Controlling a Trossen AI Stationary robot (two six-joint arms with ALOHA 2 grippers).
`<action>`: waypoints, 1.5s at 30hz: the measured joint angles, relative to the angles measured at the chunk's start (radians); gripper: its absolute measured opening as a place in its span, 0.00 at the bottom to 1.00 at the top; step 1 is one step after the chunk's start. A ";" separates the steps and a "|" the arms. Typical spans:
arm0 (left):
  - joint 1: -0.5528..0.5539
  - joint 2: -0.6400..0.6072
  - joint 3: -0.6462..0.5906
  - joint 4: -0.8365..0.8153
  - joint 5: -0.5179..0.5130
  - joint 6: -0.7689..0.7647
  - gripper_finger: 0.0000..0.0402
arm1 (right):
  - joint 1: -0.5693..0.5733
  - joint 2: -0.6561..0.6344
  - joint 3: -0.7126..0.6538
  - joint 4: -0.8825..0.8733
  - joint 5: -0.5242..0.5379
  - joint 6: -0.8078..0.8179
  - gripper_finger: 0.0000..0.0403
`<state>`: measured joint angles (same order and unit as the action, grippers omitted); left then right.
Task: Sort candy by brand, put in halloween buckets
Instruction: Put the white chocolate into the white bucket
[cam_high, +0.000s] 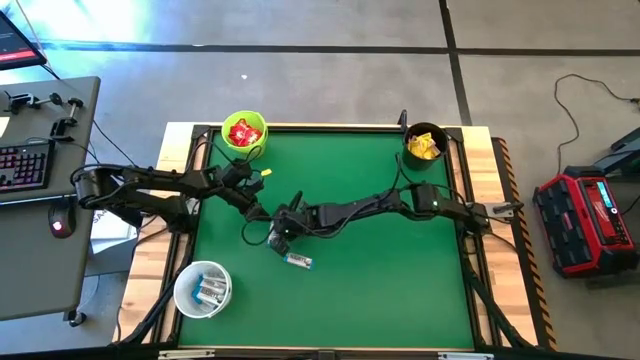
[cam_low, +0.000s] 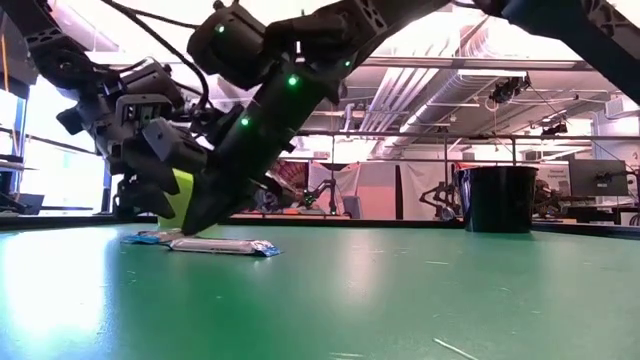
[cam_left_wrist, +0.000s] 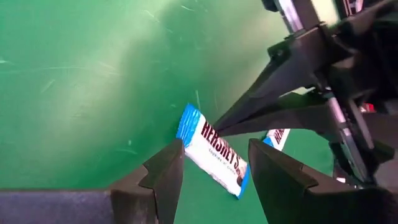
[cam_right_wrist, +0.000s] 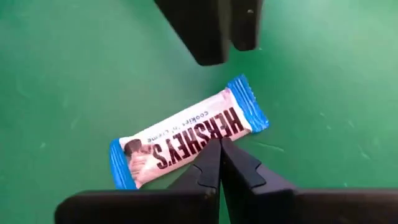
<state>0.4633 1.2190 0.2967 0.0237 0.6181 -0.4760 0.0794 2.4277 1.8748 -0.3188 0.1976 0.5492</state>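
A slim white-and-blue candy bar (cam_right_wrist: 186, 140) lies flat on the green table (cam_high: 380, 290). My right gripper (cam_right_wrist: 219, 146) is shut, and its tips rest at the bar's middle (cam_left_wrist: 214, 152). My left gripper (cam_left_wrist: 216, 146) is open and hovers just beyond the bar; its dark fingers (cam_right_wrist: 214, 31) show past the bar's far side without touching it. A second bar of the same kind (cam_high: 298, 261) lies just past the right gripper. The lime green bucket (cam_high: 225, 125) holds red candy. The black bucket (cam_high: 408, 140) holds yellow candy. The white bucket (cam_high: 180, 290) holds white-and-blue bars. My right gripper touches the bar with its shut fingertips at one long edge (cam_right_wrist: 211, 134), about halfway along its length. The fingers slant down from the table's right side and reach only to the bar's edge. The bar lies flat on the table, print side up.
All three buckets stand near the table's edges: green far left, black far right, white near left. The two arms meet left of the table's middle, with their grippers close together (cam_high: 268, 222). A desk with a keyboard (cam_high: 25, 165) stands off the table's left side.
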 joint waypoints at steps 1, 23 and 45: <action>0.000 0.000 0.000 -0.002 -0.001 0.004 0.42 | -0.004 0.002 0.000 0.007 -0.015 -0.005 0.00; 0.040 0.090 0.003 -0.084 0.044 0.035 0.42 | 0.076 -0.043 0.002 0.042 -0.196 -0.295 0.00; 0.040 0.147 0.003 -0.054 0.044 0.037 0.42 | 0.041 -0.025 0.001 0.039 -0.277 -0.167 0.00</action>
<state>0.5030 1.3659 0.2996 -0.0307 0.6624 -0.4385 0.1207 2.4023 1.8761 -0.2800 -0.0795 0.3824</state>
